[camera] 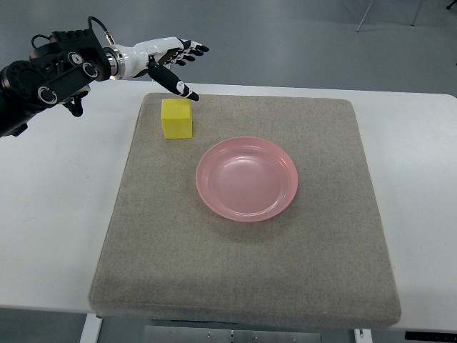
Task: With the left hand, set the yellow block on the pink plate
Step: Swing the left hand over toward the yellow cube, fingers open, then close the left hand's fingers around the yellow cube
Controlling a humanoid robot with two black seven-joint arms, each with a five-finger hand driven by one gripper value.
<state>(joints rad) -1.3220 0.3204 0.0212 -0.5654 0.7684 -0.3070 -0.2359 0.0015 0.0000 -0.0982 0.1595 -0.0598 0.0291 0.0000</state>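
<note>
Top view: a white table [50, 214] is covered by a grey mat [243, 271], on which a pink plate [247, 179] is set near the middle. The left hand [168, 61] is held over the mat's far left corner, fingers spread, nothing gripped. The yellow block [177, 118] is seen just beneath, beside the plate.

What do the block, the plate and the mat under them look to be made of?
Yellow block: matte, likely foam or painted wood; no glare.
Pink plate: glossy, probably plastic; soft reflections on its rim.
Grey mat: felt-like fabric with a speckled, fibrous surface.
</note>
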